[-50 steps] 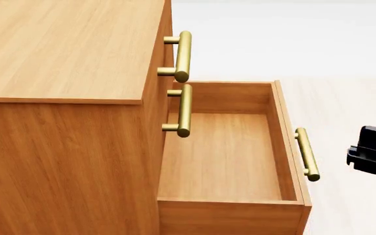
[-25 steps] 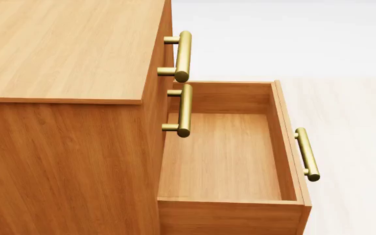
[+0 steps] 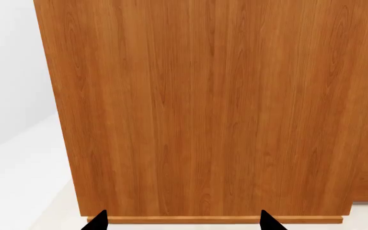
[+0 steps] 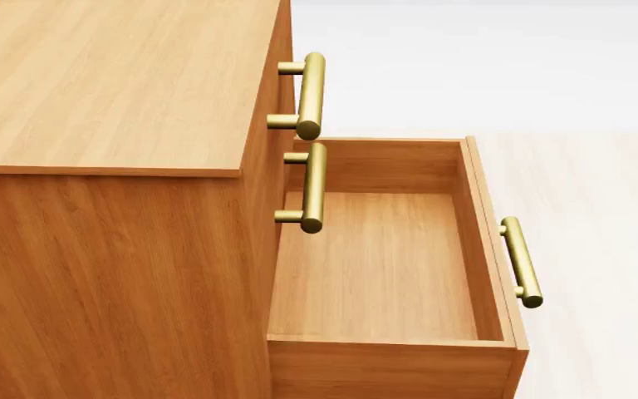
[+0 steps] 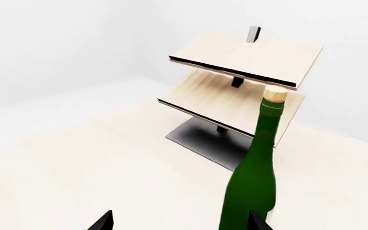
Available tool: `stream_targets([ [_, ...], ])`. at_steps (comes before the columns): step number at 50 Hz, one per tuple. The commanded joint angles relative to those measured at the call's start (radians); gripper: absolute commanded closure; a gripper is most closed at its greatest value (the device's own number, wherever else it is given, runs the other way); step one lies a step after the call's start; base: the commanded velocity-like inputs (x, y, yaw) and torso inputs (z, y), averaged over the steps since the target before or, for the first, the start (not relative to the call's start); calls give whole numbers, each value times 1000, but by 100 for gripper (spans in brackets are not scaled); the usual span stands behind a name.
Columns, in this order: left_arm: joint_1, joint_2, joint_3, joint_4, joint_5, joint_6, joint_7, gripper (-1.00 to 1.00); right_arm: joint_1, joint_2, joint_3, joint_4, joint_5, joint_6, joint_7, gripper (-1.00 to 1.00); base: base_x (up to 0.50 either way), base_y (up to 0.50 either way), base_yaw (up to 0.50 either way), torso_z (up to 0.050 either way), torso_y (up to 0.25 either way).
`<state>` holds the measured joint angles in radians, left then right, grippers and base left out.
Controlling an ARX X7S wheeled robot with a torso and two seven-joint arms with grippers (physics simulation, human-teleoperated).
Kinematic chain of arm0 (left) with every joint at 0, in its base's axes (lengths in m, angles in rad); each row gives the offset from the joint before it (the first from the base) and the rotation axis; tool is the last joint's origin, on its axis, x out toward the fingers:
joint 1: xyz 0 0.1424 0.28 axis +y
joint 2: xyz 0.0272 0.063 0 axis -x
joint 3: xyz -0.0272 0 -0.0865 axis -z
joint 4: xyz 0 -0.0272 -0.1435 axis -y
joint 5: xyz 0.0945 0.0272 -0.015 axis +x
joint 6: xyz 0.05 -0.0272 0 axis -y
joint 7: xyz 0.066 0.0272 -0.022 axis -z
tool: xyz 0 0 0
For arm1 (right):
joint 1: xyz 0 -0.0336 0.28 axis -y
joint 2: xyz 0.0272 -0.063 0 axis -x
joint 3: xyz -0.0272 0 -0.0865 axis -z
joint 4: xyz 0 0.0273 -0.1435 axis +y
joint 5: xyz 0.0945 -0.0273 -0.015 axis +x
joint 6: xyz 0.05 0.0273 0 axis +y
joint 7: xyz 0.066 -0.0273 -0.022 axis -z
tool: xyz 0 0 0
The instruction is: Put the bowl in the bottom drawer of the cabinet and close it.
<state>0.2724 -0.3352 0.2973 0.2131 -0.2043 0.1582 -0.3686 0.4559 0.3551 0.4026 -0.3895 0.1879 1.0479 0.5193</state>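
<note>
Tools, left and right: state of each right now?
Left tool: open, holding nothing, facing the cabinet side panel.
Right tool: open, holding nothing; the green bottle stands just ahead, not gripped.

You face the cabinet (image 4: pixel 109 166), smooth orange-brown wood grain with a satin sheen; its bottom drawer (image 4: pixel 391 274) matches, with a brushed brass handle (image 4: pixel 522 262). Your right wrist camera shows a glossy green glass bottle (image 5: pixel 254 177), cork-topped, before a pale matt wooden rack (image 5: pixel 235 81).
</note>
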Motion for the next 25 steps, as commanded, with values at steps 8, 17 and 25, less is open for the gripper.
stream_targets([
  [8,3,-9,4,21,-4,-14,-9,-100,21,-35,80,68,-14,60,72,-100,0,0,0,0,0],
  [17,4,-12,6,29,-5,-20,-14,-100,18,-48,104,103,-29,54,102,-100,0,0,0,0,0],
  [25,2,-7,10,0,1,5,-12,-100,17,-56,131,118,-37,59,127,-100,0,0,0,0,0],
])
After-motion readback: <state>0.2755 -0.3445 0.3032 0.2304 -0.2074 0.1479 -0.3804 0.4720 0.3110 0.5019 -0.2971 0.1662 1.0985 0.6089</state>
